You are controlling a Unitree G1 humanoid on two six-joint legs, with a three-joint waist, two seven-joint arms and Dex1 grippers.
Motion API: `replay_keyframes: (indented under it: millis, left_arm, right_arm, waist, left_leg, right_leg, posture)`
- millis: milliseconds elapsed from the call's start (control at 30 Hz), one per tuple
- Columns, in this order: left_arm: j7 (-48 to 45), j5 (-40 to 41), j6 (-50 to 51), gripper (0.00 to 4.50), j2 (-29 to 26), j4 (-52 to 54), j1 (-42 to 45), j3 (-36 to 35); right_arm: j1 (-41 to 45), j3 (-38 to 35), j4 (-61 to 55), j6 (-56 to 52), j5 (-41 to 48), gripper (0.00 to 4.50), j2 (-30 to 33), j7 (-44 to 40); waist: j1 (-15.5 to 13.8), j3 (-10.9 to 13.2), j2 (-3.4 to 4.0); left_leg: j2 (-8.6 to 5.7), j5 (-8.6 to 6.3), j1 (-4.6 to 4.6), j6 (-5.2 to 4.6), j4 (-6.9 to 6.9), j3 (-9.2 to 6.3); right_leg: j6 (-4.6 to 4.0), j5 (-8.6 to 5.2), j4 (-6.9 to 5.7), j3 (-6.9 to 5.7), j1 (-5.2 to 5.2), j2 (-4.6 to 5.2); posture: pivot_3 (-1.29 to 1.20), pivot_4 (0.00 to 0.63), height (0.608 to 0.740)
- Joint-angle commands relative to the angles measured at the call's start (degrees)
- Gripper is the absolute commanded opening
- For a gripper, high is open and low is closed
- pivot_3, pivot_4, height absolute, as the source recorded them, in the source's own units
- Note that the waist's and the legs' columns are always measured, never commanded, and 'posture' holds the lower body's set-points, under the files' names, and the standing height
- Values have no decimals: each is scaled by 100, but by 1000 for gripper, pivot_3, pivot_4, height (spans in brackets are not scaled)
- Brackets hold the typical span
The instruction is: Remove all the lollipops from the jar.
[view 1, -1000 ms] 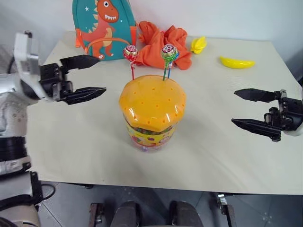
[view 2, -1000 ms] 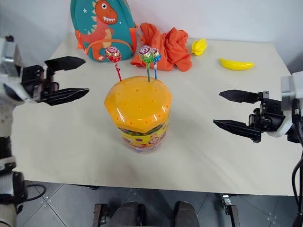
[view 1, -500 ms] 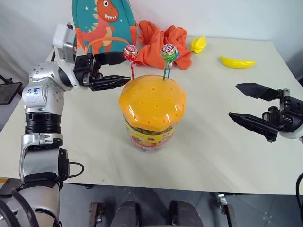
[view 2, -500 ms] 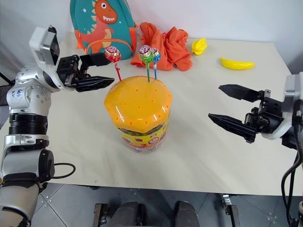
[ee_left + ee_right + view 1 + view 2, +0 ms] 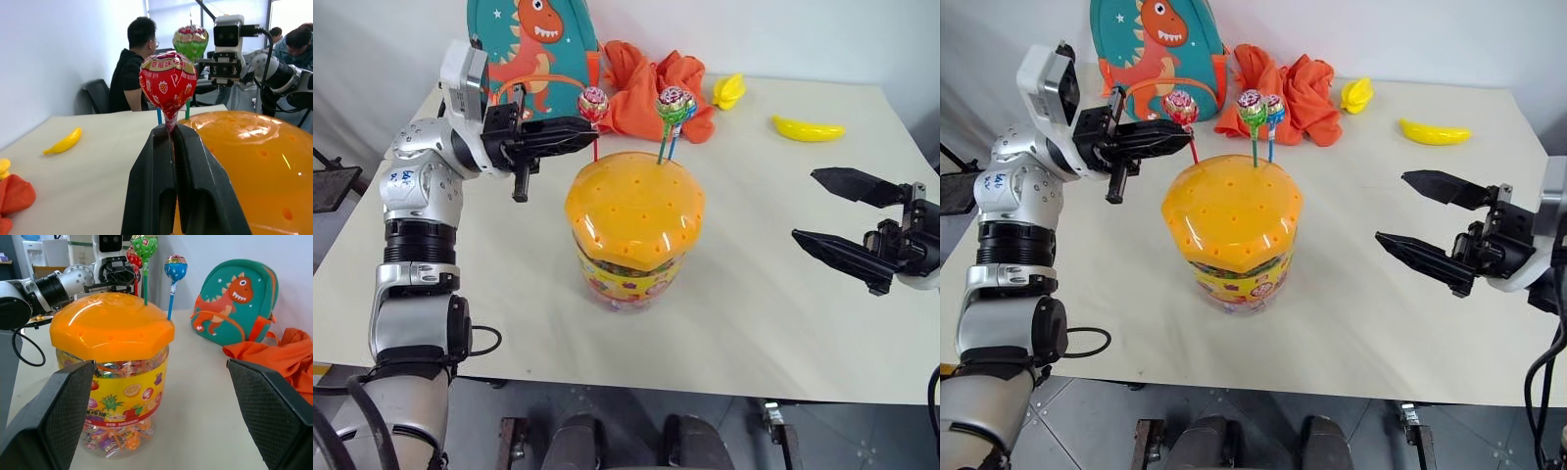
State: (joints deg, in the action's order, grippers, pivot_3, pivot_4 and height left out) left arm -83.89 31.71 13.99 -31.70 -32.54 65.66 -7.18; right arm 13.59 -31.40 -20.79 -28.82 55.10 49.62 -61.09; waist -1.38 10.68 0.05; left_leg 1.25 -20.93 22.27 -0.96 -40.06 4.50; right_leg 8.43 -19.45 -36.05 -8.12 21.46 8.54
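Pinching red-stick lollipop (image 5: 168, 83) — left hand (image 5: 172, 128) (at jar (image 5: 634, 211) rim).

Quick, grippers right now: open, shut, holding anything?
Left gripper: shut on the red-stick lollipop, just under its wrapped head, still standing in the jar.
Right gripper: open, empty.

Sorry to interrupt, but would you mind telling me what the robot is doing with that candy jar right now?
It is pulling lollipops out of the jar. The left tool has shut on the stick of the red-wrapped lollipop, which stands in a hole of the orange lid. The green lollipop and blue lollipop stand in the lid, untouched. The right tool waits open beside the jar, holding nothing.
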Motion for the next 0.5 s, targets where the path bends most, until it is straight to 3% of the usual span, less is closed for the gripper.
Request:
replay_keyframes:
  millis: [33,267,500]
  left_arm:
    - [208,151,78,37,8,174,376,-233]
    - [1192,-57,146,37,-25,119,892,-443]
    - [3125,-1146,2102,37,-1198,616,690,-33]
  right_arm:
    - [161,-58,114,160,-50,4500,120,-111]
    - [395,60,366,260,-206,4500,170,-276]
    - [486,189,572,273,-255,4500,312,-740]
  waist:
    - [1,0,0]
    - [16,0,0]
    - [70,0,0]
  left_leg:
    - [0,0,1,0,-1,-1]
    - [0,0,2,0,0,-4]
    - [-2,0,-2,0,2,-11]
  right_leg:
    - [0,0,0,0,0,0]
    - [0,0,-2,-2,1,0]
    - [0,0,-14,-2,4,1]
  posture:
    - [0,150,740]
    - [0,150,740]
    - [0,150,740]
